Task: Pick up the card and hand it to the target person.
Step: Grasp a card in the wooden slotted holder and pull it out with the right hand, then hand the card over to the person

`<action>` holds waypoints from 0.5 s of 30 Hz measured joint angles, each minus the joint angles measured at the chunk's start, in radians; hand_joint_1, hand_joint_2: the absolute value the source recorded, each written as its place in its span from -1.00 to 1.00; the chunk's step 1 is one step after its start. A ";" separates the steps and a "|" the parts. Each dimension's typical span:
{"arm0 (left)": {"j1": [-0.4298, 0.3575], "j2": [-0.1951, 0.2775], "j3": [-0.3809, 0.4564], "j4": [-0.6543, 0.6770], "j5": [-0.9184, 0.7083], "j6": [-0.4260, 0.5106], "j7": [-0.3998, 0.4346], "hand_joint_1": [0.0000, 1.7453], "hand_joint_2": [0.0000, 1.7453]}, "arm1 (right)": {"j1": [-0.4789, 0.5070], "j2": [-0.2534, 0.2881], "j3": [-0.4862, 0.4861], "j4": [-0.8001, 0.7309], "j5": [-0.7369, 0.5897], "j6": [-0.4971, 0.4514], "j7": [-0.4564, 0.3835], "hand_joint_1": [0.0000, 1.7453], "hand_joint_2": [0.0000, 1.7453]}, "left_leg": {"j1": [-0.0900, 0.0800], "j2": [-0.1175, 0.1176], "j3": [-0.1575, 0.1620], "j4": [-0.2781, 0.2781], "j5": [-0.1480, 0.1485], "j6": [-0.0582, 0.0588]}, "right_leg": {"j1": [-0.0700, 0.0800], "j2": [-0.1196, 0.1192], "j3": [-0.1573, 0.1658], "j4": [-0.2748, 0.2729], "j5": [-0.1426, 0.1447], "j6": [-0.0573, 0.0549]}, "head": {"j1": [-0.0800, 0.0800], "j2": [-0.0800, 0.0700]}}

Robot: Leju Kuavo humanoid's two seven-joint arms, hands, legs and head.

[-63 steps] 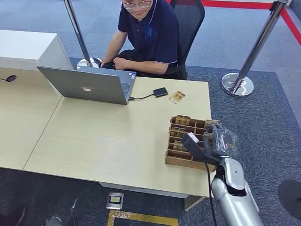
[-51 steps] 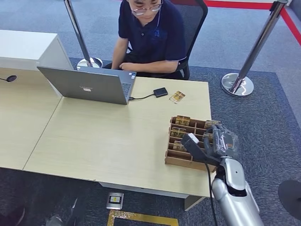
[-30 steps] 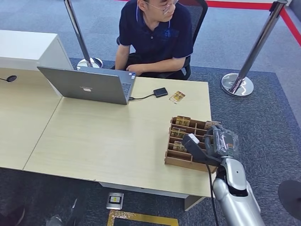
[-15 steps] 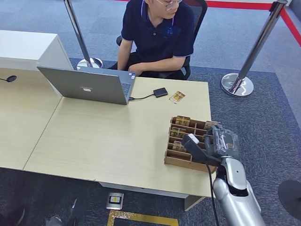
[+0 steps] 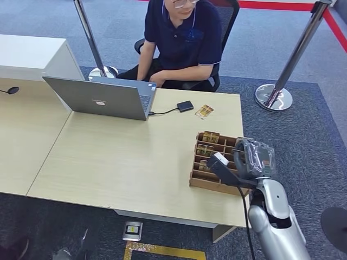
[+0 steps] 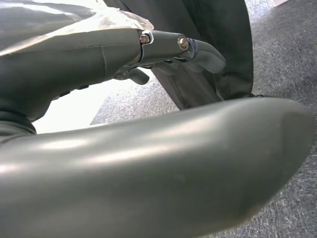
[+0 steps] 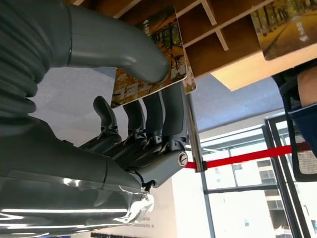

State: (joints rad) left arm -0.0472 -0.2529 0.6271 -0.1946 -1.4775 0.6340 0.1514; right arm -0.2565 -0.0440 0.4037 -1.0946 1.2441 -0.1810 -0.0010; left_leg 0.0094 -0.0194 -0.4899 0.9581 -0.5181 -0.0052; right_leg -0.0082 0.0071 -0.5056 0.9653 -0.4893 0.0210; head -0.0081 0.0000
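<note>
right hand (image 5: 250,158): shifted slightly up in view at tray's right side | person (image 5: 182,38): sat up, leaned right

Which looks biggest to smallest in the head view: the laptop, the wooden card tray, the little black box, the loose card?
1. Laptop, clearly largest.
2. Wooden card tray.
3. Little black box and loose card look about alike, so I would not rank them.

The tray sits nearer the camera, but the laptop looks far bigger anyway.
</note>
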 joint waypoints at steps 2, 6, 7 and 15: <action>0.000 0.000 0.000 0.000 0.000 0.000 0.000 -1.00 -1.00 | 0.000 -0.002 0.003 -0.012 -0.001 0.004 -0.001 0.50 1.00 | 0.000 0.000 0.000 0.000 0.000 0.000 | 0.000 0.000 0.000 0.000 0.000 0.000 | 0.000 0.000; 0.000 0.000 0.000 0.000 0.000 -0.002 0.000 -1.00 -1.00 | 0.002 -0.008 0.012 -0.034 -0.002 0.005 -0.001 0.50 1.00 | 0.000 0.000 0.000 0.000 0.000 0.000 | 0.000 0.000 0.000 0.000 0.000 0.000 | 0.000 0.000; 0.000 0.000 0.000 0.000 -0.001 -0.002 0.000 -1.00 -1.00 | 0.003 -0.010 0.014 -0.042 -0.003 0.006 -0.001 0.52 1.00 | 0.000 0.000 0.000 0.000 0.000 0.000 | 0.000 0.000 0.000 0.000 0.000 0.000 | 0.000 0.000; -0.001 0.000 0.000 0.000 -0.003 -0.003 0.000 -1.00 -1.00 | -0.028 -0.019 0.028 -0.117 -0.037 0.008 -0.016 0.52 1.00 | 0.000 0.000 -0.001 0.000 0.000 0.000 | 0.000 0.000 -0.001 0.000 0.000 0.000 | 0.000 0.000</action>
State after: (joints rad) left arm -0.0480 -0.2529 0.6275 -0.1942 -1.4806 0.6310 0.1514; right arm -0.2841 -0.0631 0.4318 -1.2115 1.2075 -0.1726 -0.0171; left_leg 0.0094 -0.0193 -0.4909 0.9582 -0.5180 -0.0052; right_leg -0.0082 0.0071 -0.5062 0.9655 -0.4892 0.0210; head -0.0082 0.0000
